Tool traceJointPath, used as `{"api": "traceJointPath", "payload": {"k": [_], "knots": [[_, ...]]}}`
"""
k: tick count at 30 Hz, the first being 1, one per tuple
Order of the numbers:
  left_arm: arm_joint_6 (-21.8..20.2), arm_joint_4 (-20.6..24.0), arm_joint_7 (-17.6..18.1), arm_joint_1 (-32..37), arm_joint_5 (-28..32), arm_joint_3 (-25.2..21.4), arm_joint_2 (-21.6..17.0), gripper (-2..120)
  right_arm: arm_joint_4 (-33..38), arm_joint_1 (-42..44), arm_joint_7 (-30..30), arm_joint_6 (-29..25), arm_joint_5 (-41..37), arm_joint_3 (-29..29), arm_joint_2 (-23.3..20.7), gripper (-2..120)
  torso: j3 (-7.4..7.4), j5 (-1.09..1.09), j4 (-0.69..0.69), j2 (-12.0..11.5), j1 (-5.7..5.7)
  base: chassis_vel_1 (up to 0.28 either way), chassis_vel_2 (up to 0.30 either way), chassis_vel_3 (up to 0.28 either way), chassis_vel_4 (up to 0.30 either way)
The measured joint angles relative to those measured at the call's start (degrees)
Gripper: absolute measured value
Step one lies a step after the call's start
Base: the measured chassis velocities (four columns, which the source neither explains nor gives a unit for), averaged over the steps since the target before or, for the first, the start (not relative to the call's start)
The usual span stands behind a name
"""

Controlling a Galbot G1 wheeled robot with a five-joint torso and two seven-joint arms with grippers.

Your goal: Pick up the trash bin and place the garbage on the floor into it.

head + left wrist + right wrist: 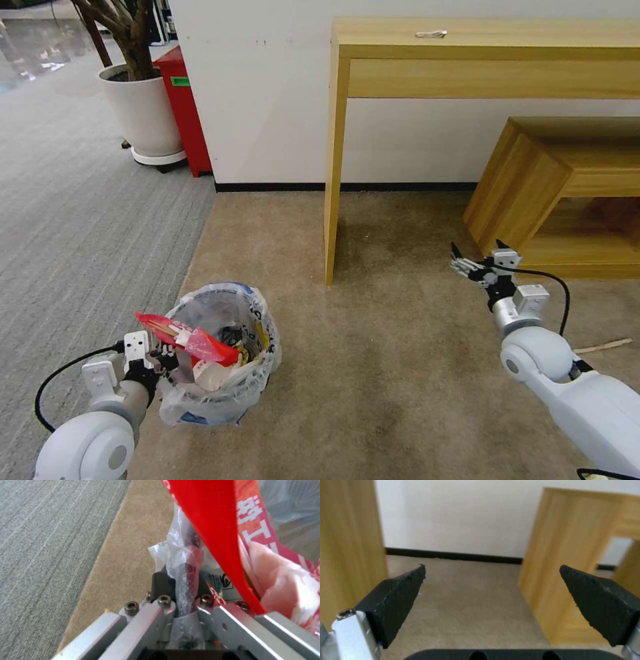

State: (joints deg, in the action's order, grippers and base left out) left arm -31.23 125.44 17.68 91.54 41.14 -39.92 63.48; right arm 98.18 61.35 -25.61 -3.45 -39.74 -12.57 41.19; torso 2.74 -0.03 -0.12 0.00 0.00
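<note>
Gripping the rim at near left, the left gripper (pixel 162 361) is clamped on the bin (pixel 223 353), which holds a red wrapper (pixel 190 339) with white Chinese characters. The right gripper (pixel 475 263) hangs spread and empty at right. A stick (pixel 603 345) lies near right; a desk (pixel 480 60), bench (pixel 560 193), planter (pixel 143 113) and red cabinet (pixel 183 110) stand far.

White Chinese characters run down the red wrapper (pixel 233 530); illegible otherwise.

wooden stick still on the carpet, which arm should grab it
Right. The right gripper hangs open and empty on the same side as the thin wooden stick, while the left gripper is shut on the bag-lined round trash bin.
</note>
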Motion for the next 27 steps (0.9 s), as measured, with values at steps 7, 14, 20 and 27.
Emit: {"api": "traceJointPath", "payload": {"k": [7, 14, 20, 27], "knots": [[1.89, -1.22, -0.52, -0.75, 0.07, 0.3, -0.21, 0, -0.83, 4.09, -2.04, 0.33, 1.05, -6.55, 3.09, 100, 0.0, -0.02, 0.0, 0.0, 0.0, 0.0, 0.0, 0.0, 0.0], [4.89, -3.25, -0.62, -2.28, -2.01, 0.79, 0.47, 0, -0.14, 7.81, 1.23, -3.24, 6.05, -10.84, 8.08, 100, 0.0, -0.02, 0.0, 0.0, 0.0, 0.0, 0.0, 0.0, 0.0], [5.67, -3.57, -0.86, -2.37, -2.14, 0.76, 0.49, 0, 0.59, 10.13, 5.13, -5.73, 9.78, -10.44, 10.03, 100, 0.0, -0.03, -0.01, 0.0, 0.0, 0.0, 0.0, 0.0, 0.0], [6.5, -3.69, -1.11, -1.78, -2.16, 0.58, 0.7, 0, 1.33, 9.93, 9.02, -8.09, 10.55, -4.32, 10.94, 100, 0.0, -0.03, 0.0, 0.0, 0.0, 0.0, 0.0, 0.0, 0.0]]}}
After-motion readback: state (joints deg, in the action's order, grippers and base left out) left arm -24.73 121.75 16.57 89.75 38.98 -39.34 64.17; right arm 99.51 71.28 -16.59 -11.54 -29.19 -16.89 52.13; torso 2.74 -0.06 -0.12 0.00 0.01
